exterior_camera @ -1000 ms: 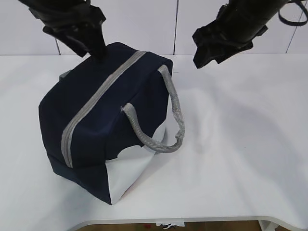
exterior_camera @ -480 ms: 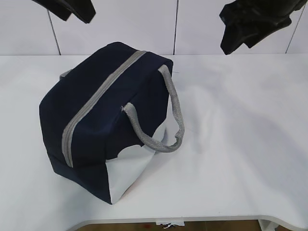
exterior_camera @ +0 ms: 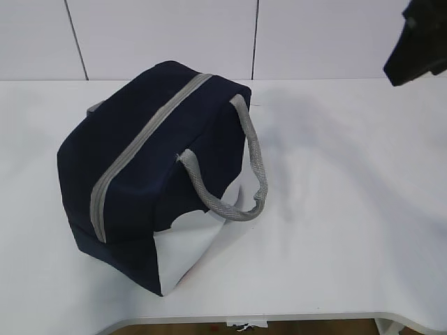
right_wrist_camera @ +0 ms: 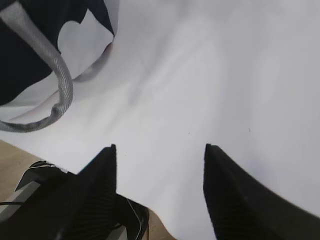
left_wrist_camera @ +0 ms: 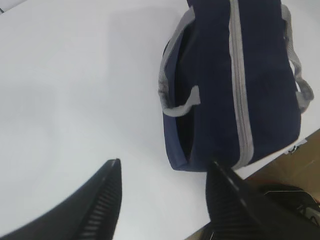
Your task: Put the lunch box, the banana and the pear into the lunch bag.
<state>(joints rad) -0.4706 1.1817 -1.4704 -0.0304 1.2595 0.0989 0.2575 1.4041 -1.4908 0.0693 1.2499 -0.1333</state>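
1. Left of centre in your exterior view: one lunch bag (exterior_camera: 150,174), navy with a white lower panel, standing on the white table (exterior_camera: 349,209). The grey zipper (exterior_camera: 143,143) runs along its top and looks closed end to end, so you can't see what is inside.
2. No lunch box, banana or pear shows in any view.
3. Count: one bag, two grey handles. One handle (exterior_camera: 241,174) loops down the bag's right face; the other (left_wrist_camera: 172,75) shows on the far side in the left wrist view.
4. Left gripper (left_wrist_camera: 162,200): out of the exterior view. Its wrist camera shows both fingers spread apart with only bare table between them, holding nothing. The bag sits ahead of it and to its right, not touching.
5. Right gripper (right_wrist_camera: 159,190): jaws spread wide, empty, over bare table. The bag's white panel and handle loop are in the upper left corner of its view, well apart from the fingers. In the exterior view only a dark piece of that arm (exterior_camera: 419,45) shows at the top right edge.
6. Room: the table right of the bag is open to the right edge. The bag's lower corner sits near the front edge; the wall (exterior_camera: 209,35) runs just behind the table.
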